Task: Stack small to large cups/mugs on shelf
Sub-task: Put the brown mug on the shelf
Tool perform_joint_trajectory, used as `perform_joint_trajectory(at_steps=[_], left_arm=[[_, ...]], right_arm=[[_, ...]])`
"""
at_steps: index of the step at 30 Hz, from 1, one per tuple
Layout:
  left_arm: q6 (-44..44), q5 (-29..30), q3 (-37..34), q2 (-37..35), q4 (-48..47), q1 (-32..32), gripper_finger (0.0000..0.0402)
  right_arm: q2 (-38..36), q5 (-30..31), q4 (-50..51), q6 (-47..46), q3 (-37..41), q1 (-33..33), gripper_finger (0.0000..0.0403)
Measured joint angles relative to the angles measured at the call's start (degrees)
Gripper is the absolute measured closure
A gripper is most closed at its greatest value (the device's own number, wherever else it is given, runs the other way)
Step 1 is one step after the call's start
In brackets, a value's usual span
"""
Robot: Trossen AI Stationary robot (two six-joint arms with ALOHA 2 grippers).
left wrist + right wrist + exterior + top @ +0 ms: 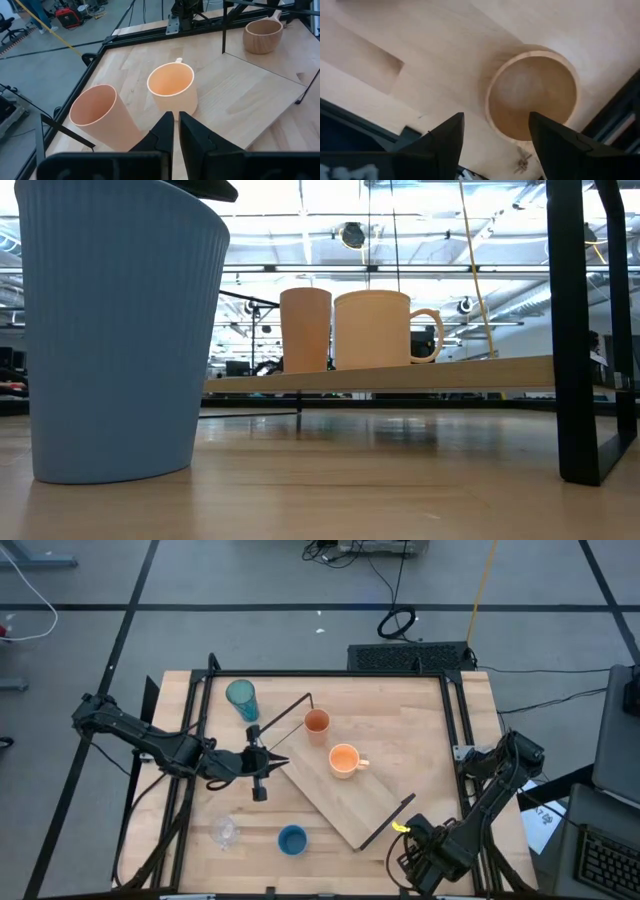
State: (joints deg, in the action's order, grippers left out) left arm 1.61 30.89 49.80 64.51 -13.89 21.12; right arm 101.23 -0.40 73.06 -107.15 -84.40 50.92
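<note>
The shelf (345, 785) lies slantwise on the table, with a black wire bracket at each short end. The small orange cup (316, 722) and the orange handled mug (344, 760) stand upright on it. My left gripper (283, 762) is shut and empty at the shelf's left edge, pointing at the two orange vessels (172, 90). My right gripper (495, 130) is open above the tan mug (532, 97) at the table's near right; its fingers are not yet around the mug. The teal tumbler (241, 698), the blue cup (292, 839) and the clear glass (225, 831) stand on the table.
The tan mug also shows in the left wrist view (262, 35), beyond the shelf's far bracket. In the low view the blue cup (120, 330) stands close in front, and a black bracket leg (580, 330) stands at the right. Black frame rails (455, 710) border the table.
</note>
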Motion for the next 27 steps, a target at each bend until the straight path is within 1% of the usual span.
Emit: perform_joint_trajectory(at_steps=[3, 10, 16, 19, 23, 27], left_arm=[[0.1, 0.0, 0.0, 0.0, 0.0, 0.0, 0.0371], [0.2, -0.6, 0.0, 0.0, 0.0, 0.1, 0.0371], [0.2, -0.6, 0.0, 0.0, 0.2, 0.1, 0.0371], [0.2, -0.6, 0.0, 0.0, 0.2, 0.1, 0.0371], [0.2, -0.6, 0.0, 0.0, 0.2, 0.1, 0.0371], [0.2, -0.6, 0.0, 0.0, 0.2, 0.1, 0.0371]], right_arm=[[-0.1, 0.1, -2.3, 0.1, 1.3, -0.3, 0.0186], [-0.2, 0.0, -9.8, 3.5, 7.5, -0.9, 0.0189], [-0.3, -2.6, -14.2, 7.4, 11.4, -1.4, 0.0190], [-0.3, -2.9, -15.4, 8.3, 12.8, -1.4, 0.0192], [-0.3, -2.9, -17.3, 9.0, 13.5, -1.4, 0.0216], [-0.3, -2.9, -17.6, 9.3, 13.6, -1.4, 0.0265]])
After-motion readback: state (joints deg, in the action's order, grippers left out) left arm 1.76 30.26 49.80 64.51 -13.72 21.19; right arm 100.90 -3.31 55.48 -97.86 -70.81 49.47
